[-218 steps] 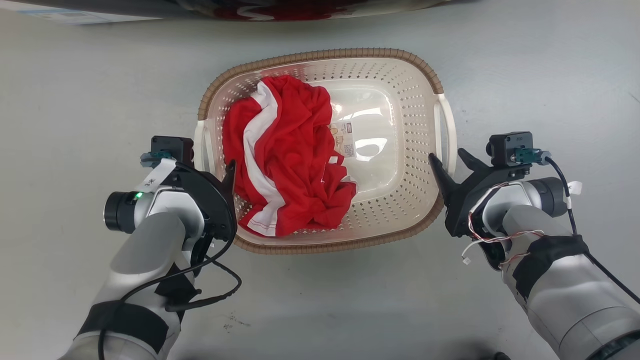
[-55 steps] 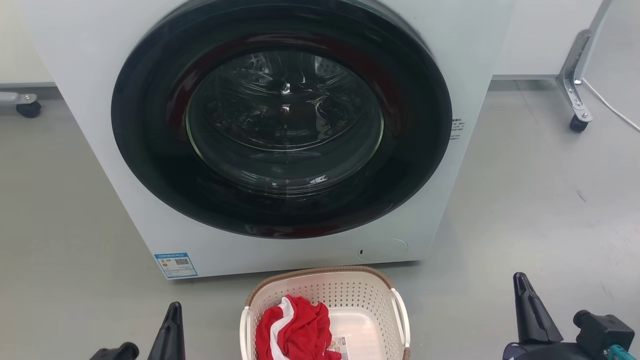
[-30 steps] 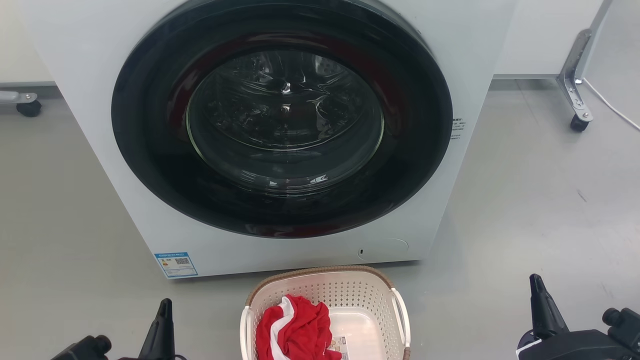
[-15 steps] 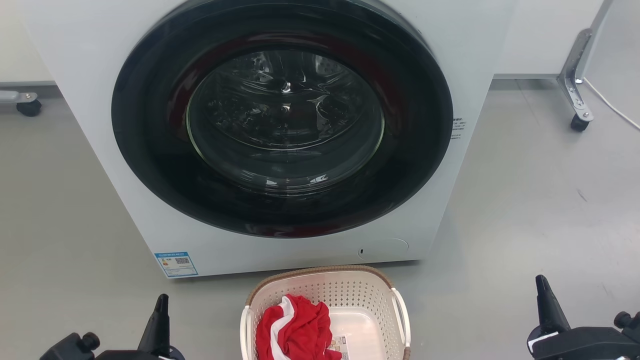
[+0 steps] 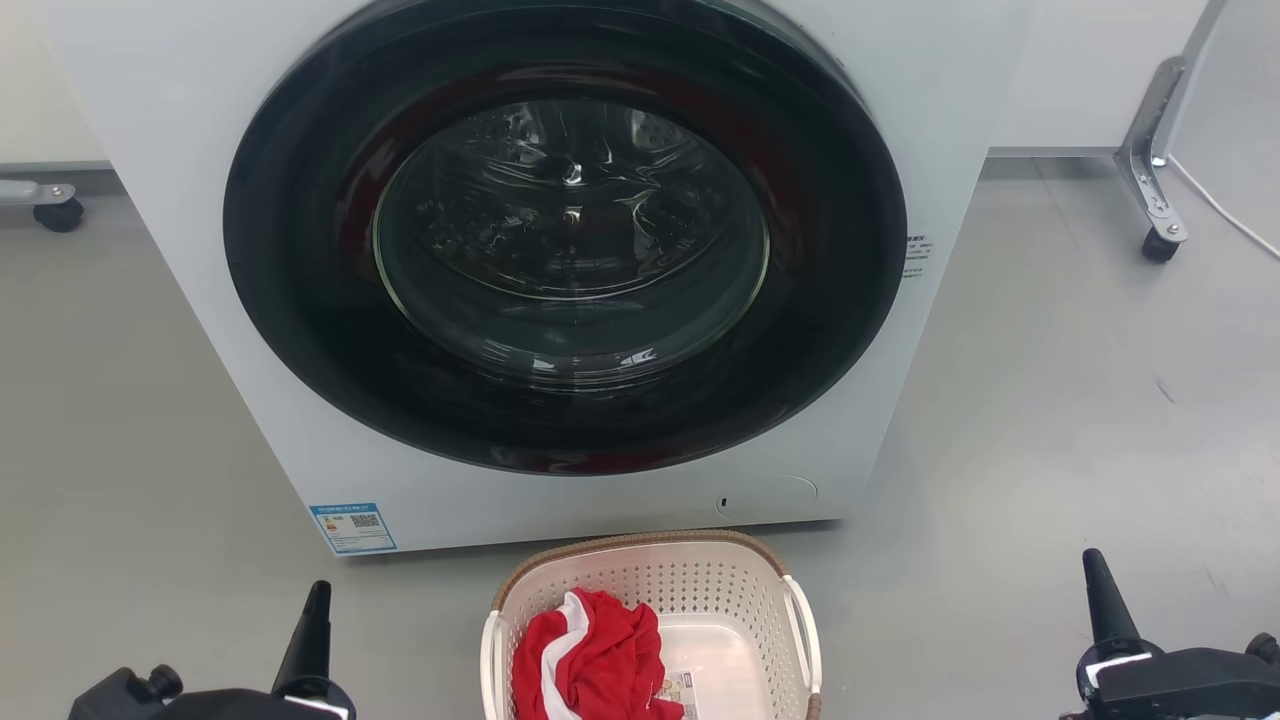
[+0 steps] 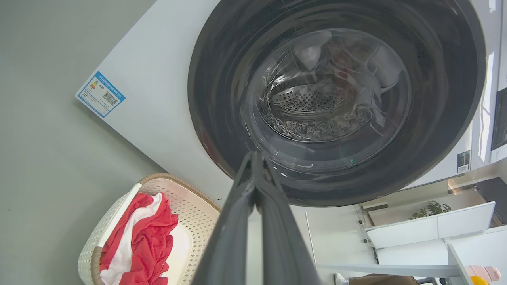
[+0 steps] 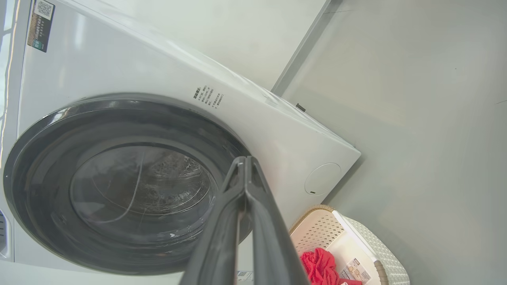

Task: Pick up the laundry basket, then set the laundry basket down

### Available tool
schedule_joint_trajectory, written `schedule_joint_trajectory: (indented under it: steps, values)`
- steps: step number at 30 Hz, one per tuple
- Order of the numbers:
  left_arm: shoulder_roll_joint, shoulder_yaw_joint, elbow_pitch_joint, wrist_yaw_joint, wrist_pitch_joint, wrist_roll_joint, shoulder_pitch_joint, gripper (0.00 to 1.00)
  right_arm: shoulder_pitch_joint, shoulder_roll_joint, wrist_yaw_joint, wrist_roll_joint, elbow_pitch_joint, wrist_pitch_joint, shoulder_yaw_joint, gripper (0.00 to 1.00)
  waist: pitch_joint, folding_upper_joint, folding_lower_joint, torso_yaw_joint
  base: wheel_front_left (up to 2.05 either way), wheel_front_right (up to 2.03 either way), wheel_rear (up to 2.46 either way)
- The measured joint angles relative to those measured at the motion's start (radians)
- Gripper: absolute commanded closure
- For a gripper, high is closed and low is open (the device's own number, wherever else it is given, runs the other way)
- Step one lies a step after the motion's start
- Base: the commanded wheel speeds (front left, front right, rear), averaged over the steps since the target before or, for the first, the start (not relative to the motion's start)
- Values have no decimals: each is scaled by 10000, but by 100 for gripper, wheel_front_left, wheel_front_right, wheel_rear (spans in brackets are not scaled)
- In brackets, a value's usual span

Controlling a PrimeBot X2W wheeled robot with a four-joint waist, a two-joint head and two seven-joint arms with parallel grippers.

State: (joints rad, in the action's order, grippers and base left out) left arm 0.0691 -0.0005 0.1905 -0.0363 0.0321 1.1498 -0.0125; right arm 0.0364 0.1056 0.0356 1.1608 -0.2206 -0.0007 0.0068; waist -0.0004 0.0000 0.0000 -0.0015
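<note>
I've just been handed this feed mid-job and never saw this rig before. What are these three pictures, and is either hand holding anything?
This is a wheeled two-armed robot. The head camera looks down at a grey floor, a white washing machine with its round dark door, and the laundry basket standing before it, with a red and white garment inside. The other two pictures come from wrist cameras looking along each hand's fingers. The left hand and right hand are both shut, holding nothing, out to either side of the basket.
</note>
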Motion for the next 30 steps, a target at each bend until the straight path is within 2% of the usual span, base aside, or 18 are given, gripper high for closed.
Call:
schedule_joint_trajectory:
  steps: [30]
  values:
    - [-207, 769, 838, -698, 650, 3661, 752, 100, 388, -508, 698, 3636, -642, 951, -1162, 100, 19, 0, 0, 12, 0, 0, 0]
